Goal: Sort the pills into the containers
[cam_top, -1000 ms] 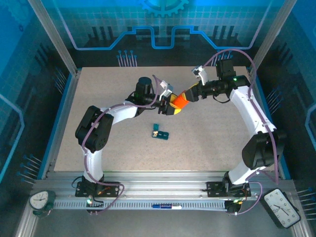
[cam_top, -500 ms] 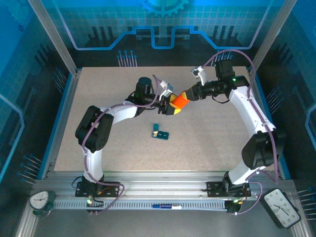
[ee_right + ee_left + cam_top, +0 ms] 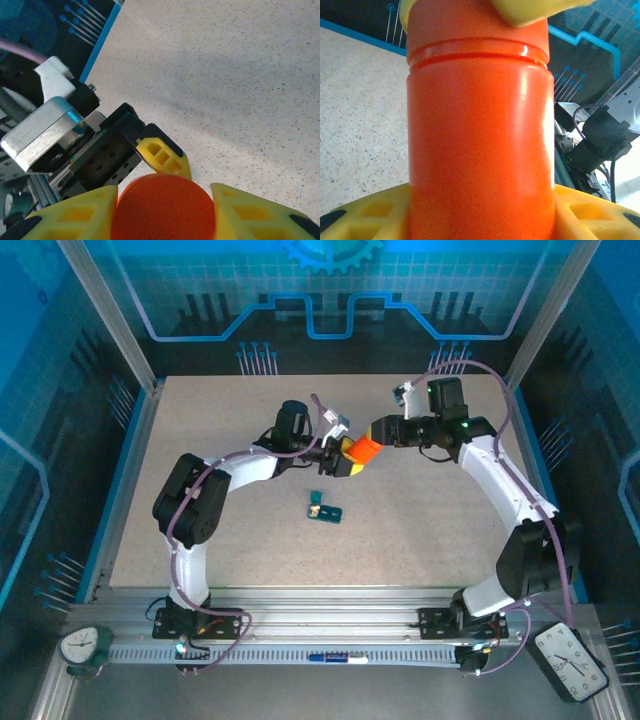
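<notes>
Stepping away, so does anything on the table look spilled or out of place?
Nothing looks spilled. The orange bottle hangs above the table, gripped by left gripper and right gripper; the teal pill box lies flat.

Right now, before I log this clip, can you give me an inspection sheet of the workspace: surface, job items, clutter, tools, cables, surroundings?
Surface: speckled beige table with a blue edge.
Job's things: dark-teal pill box lies on the table, apart from both arms; orange bottle is held between the two tools; loose pills too small to tell.
Clutter: nothing seen.
Tools: left tool shut on the bottle's body; right tool shut on its cap end.
Cables: purple cables run along both arms, apart from the bottle.
Surroundings: blue-lit panels behind; a clock at the near left corner, another at the near right.
</notes>
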`<state>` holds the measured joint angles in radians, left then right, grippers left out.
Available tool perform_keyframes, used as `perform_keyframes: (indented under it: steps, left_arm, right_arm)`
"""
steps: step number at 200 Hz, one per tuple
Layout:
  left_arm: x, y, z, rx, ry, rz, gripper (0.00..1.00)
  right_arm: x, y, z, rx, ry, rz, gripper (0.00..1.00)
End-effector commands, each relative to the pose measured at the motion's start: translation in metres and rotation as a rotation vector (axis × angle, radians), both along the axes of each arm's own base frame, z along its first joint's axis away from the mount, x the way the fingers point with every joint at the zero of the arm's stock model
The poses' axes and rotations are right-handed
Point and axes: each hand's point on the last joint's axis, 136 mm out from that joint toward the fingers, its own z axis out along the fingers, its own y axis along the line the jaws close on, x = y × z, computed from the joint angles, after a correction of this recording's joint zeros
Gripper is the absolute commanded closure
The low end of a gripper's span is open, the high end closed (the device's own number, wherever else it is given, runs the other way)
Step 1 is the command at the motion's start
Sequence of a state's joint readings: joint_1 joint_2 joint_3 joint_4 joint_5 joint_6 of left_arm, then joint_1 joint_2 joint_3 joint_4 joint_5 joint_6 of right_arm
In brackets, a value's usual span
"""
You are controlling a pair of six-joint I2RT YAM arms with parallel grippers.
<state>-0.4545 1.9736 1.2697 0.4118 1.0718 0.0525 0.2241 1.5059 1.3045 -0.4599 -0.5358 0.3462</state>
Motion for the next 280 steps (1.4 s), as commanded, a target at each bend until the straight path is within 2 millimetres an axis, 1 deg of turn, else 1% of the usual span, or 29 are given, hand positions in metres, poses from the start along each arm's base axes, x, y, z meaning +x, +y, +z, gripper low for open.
perform_keyframes:
  steps: [1,17,34,48,59,66,78,90,110,127,163,213,280]
  left_arm:
    - [-0.004,-0.008,0.061,-0.123,-0.253,-0.047,1.00]
    - [-0.003,-0.007,0.060,-0.122,-0.254,-0.046,1.00]
    - [-0.003,-0.008,0.059,-0.121,-0.252,-0.047,1.00]
    - [-0.003,-0.007,0.059,-0.121,-0.250,-0.048,1.00]
    - [-0.003,-0.007,0.059,-0.121,-0.250,-0.051,1.00]
    - [-0.003,-0.007,0.058,-0.121,-0.248,-0.053,1.00]
    - [-0.004,-0.007,0.058,-0.122,-0.247,-0.057,1.00]
    - [-0.004,-0.007,0.058,-0.124,-0.246,-0.063,1.00]
    - [-0.005,-0.007,0.059,-0.125,-0.242,-0.070,1.00]
    - [-0.006,-0.007,0.059,-0.125,-0.239,-0.074,1.00]
    - [-0.007,-0.007,0.058,-0.126,-0.232,-0.085,1.00]
    - [-0.008,-0.007,0.058,-0.125,-0.226,-0.091,1.00]
    - [-0.008,-0.007,0.058,-0.123,-0.220,-0.090,1.00]
  right_arm:
    - [-0.020,0.012,-0.044,0.000,0.224,-0.050,0.56]
    - [-0.017,0.012,-0.033,0.006,0.203,-0.044,0.53]
    - [-0.010,0.007,-0.013,0.014,0.160,-0.036,0.44]
    - [-0.004,-0.001,0.012,0.036,0.089,-0.023,0.34]
    - [-0.003,-0.007,0.033,0.045,0.026,-0.005,0.26]
    - [-0.004,-0.007,0.046,0.057,-0.023,0.033,0.22]
    - [-0.007,-0.008,0.062,0.075,-0.080,0.096,0.20]
    - [-0.010,-0.008,0.070,0.079,-0.136,0.166,0.19]
    - [-0.012,-0.012,0.067,0.025,-0.198,0.233,0.19]
    - [-0.012,-0.017,0.060,-0.049,-0.238,0.262,0.19]
    - [-0.013,-0.020,0.046,-0.122,-0.248,0.317,0.19]
    - [-0.013,-0.018,0.042,-0.111,-0.236,0.341,0.20]
    - [-0.019,-0.007,0.033,-0.087,-0.197,0.394,0.22]
